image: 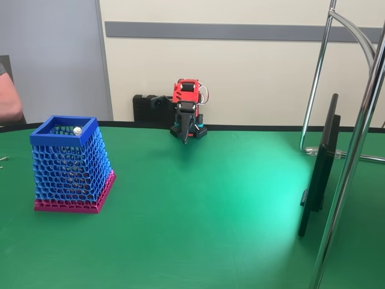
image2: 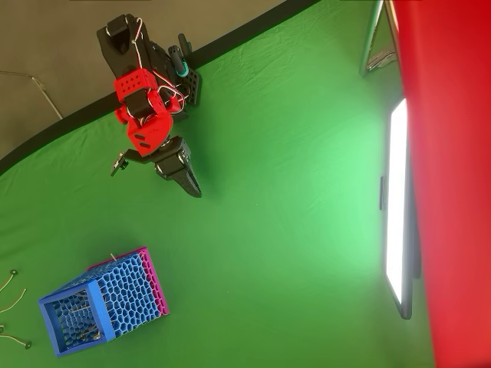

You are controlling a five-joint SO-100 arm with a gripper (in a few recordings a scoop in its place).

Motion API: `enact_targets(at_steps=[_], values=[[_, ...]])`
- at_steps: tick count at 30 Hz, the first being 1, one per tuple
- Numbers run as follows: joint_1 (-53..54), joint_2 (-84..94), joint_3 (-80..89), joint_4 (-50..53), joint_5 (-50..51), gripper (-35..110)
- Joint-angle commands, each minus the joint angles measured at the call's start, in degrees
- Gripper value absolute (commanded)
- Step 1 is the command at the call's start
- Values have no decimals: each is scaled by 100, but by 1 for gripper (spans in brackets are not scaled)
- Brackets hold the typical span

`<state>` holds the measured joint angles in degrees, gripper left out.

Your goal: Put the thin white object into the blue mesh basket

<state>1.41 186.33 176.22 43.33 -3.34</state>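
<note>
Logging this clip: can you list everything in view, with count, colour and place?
blue mesh basket: one, blue honeycomb mesh with a magenta base band, on the left of the table in both views.
silver ball: one, shiny, at the basket's open top in the fixed view.
thin wire pieces: about three, pale, hooked, on the table's left edge in the overhead view.
table: one, green cover.
monitor: one, black, standing edge-on at the right.
chrome stand: one, silver tubing, far right.
person's arm: one, at the left edge behind the table.
robot arm: one, red and black, at the table's far edge.
end effector: one, black, fingers together, nothing visibly held.
</note>
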Motion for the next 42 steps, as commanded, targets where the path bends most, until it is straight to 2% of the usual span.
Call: enact_targets(at_steps=[1,3,42], values=[[-44,255,44,264,97,1],[-70,422,44,545,132,1],[-88,422,44,624,0,1]])
